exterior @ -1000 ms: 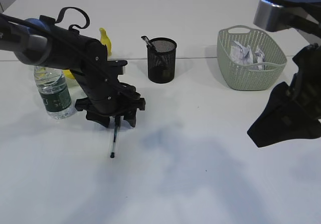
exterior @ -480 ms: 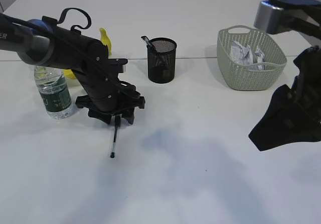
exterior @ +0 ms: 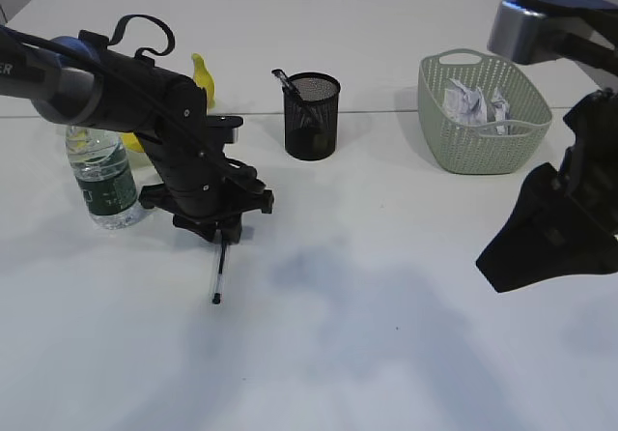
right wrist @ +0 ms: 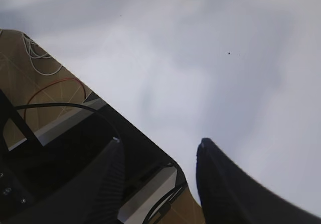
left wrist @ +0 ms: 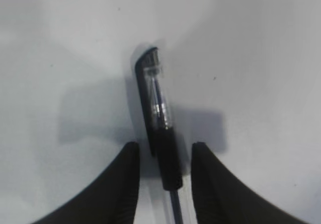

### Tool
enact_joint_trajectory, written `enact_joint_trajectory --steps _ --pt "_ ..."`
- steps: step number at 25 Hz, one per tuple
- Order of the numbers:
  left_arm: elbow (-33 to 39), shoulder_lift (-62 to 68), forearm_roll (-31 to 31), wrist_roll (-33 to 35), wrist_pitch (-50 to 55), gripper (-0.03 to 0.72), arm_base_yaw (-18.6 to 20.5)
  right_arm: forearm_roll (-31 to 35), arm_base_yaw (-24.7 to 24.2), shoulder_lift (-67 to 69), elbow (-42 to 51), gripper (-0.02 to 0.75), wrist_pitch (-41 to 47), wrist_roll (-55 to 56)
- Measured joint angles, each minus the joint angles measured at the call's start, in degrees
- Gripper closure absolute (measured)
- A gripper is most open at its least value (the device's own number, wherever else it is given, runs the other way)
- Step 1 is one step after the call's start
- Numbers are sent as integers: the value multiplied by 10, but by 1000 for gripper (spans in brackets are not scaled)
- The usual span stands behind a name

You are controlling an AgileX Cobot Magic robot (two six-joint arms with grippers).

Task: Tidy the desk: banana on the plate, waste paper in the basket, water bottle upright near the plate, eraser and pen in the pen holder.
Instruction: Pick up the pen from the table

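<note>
- Pen (exterior: 221,269) lies flat on the white table (exterior: 386,334) in the exterior view, its far end under the left gripper (exterior: 224,232), which is down at the tabletop; the free end points toward the camera.
- Elsewhere in that view the water bottle (exterior: 101,175) stands upright just left of the arm, a banana (exterior: 202,75) shows behind it, the pen holder (exterior: 312,115) sits well apart to the right with one pen already inside, and the basket (exterior: 480,112) holds crumpled paper.
- From here the grip itself is hidden by the gripper body, so I cannot tell whether contact is made.
- Left wrist view: the pen (left wrist: 161,141) runs between the two dark fingers (left wrist: 123,184), roughly centred, with a thin strip of table visible on each side; the jaws straddle it but do not appear to pinch it yet.
- To do this well, I judge the fingers should close evenly on the dark grip section, not the thin shaft below, so the pen does not roll or pivot.
- Lift straight up before swinging toward the holder, and tip the pen near vertical for the drop.
- Right wrist view: the right gripper (right wrist: 158,176) hangs spread over bare table near the desk edge, holding nothing, clear of the work.
</note>
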Motion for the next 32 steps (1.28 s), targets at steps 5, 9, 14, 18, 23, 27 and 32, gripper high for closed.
enact_joint_trajectory --steps 5,9,14,18,23,27,32 --pt "0 0 22 0 15 508 0 3 0 0 0 381 0 0" --pt "-1 0 38 0 27 584 0 6 0 0 0 381 0 0" --pt "-1 0 46 0 31 640 0 6 0 0 0 381 0 0" --pt "-1 0 53 0 32 644 0 6 0 0 0 381 0 -1" --pt "-2 0 63 0 35 645 0 11 0 0 0 381 -5 -2" --pt "-1 -9 70 0 46 645 1 12 0 0 0 381 -10 -2" --pt "-1 -35 70 0 50 645 1 14 0 0 0 381 -15 -2"
